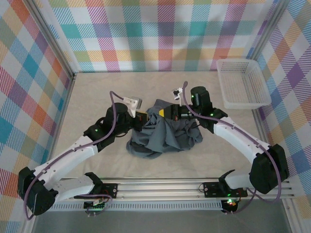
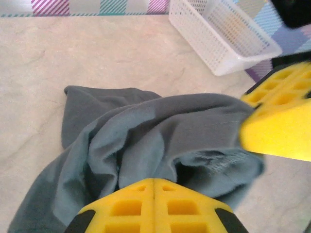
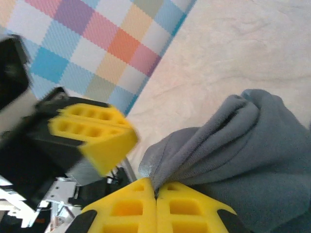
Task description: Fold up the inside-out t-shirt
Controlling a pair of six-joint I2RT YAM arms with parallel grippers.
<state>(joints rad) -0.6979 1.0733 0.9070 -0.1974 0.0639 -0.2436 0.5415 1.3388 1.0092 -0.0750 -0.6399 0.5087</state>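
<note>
The inside-out t-shirt is a dark slate-grey bundle, bunched up at the middle of the table. Both grippers meet at its far top edge. My left gripper comes in from the left. In its wrist view the yellow fingers are pressed together, and folds of the t-shirt run down into their tip. My right gripper is shut on a pinched ridge of the t-shirt, which enters between its fingertips. The two grippers are a few centimetres apart. Each shows in the other's wrist view, as the right gripper and the left gripper.
A white slatted basket stands at the back right with nothing in it, also seen as the basket in the left wrist view. Checked walls close the table on three sides. Bare cream tabletop lies behind and left of the shirt.
</note>
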